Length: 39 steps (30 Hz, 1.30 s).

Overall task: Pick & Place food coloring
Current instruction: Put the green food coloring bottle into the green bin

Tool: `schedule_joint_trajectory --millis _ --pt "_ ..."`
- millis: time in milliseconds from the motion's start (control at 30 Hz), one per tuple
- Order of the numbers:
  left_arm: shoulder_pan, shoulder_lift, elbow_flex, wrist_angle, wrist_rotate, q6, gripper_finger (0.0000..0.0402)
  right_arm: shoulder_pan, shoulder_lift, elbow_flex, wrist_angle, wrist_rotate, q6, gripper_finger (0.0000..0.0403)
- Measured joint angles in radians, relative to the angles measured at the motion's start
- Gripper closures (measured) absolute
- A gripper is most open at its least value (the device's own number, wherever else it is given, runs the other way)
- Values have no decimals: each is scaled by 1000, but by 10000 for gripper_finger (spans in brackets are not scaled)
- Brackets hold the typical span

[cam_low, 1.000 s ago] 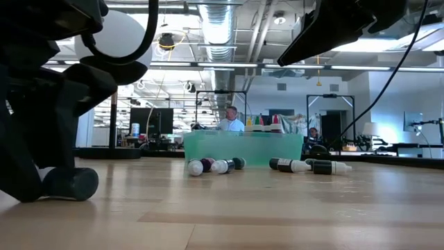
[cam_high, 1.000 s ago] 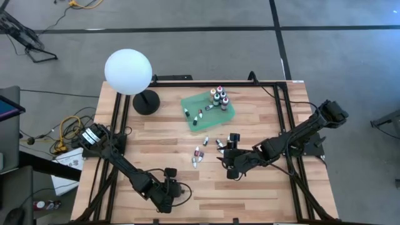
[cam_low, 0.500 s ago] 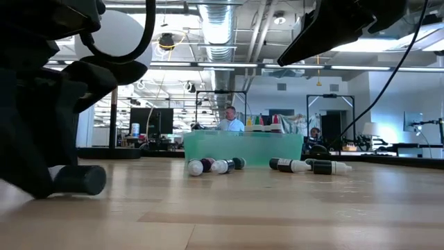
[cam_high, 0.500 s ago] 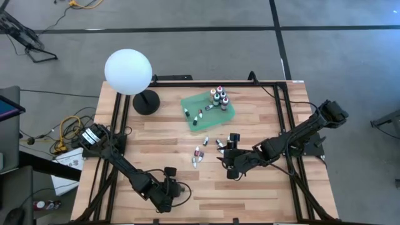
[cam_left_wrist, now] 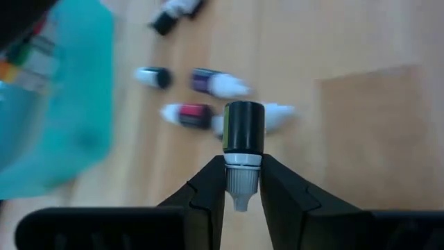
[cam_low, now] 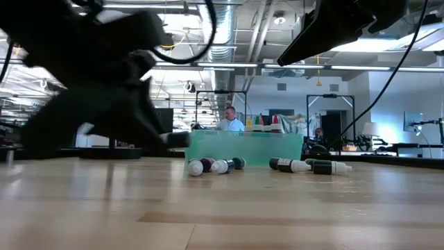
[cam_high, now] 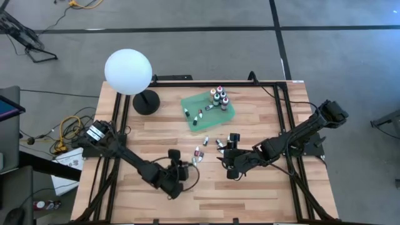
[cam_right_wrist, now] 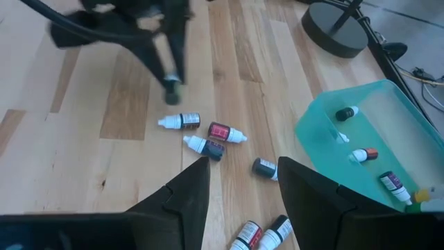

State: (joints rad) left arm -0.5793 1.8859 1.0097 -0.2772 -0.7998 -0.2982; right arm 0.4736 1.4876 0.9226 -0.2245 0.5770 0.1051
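The left gripper [cam_left_wrist: 242, 182] pinches a small dropper bottle [cam_left_wrist: 243, 136] by its white tip, dark body pointing forward, carried above the wooden table [cam_high: 262, 194] just short of a cluster of three loose droppers [cam_high: 198, 155]. In the low view the arm is a dark blur, so how high it rides is hard to judge. Half a second ago this gripper sat nearer the table's front edge; it has since swung toward the middle with the bottle.

The right gripper [cam_right_wrist: 243, 182] hangs over the table's right half with its fingers parted and nothing between them, in the same place as before. Bare wood lies open along the front edge and to the left of the left arm.

Beyond the cluster, three or four more droppers [cam_high: 219, 144] lie on the wood just beside the right gripper. The green tray [cam_high: 190, 102] stands well clear of both arms, toward the back edge; it holds about six upright bottles [cam_high: 219, 97] in one corner and some three droppers lying flat [cam_high: 199, 116]. A white globe lamp [cam_high: 128, 72] on a dark base stands at the back left.
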Motion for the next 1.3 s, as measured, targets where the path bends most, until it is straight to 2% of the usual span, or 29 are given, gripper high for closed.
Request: schedule_joint_trajectory --millis 200,400,500,600,867,1300 --pt "82 -42 0 -5 -50 109 331 0 0 0 -1 0 0 242" --pt "171 -168 2 -2 -101 261 331 0 0 0 -7 0 0 242" --pt "246 -227 2 0 -90 332 331 0 0 0 -7 0 0 242" --pt "343 -261 2 14 -21 386 331 0 0 0 -8 0 0 242" --pt "579 -245 2 144 260 471 331 0 0 0 -15 1 1 242" --pt "725 -246 3 154 401 487 331 -5 0 0 -31 2 19 242"
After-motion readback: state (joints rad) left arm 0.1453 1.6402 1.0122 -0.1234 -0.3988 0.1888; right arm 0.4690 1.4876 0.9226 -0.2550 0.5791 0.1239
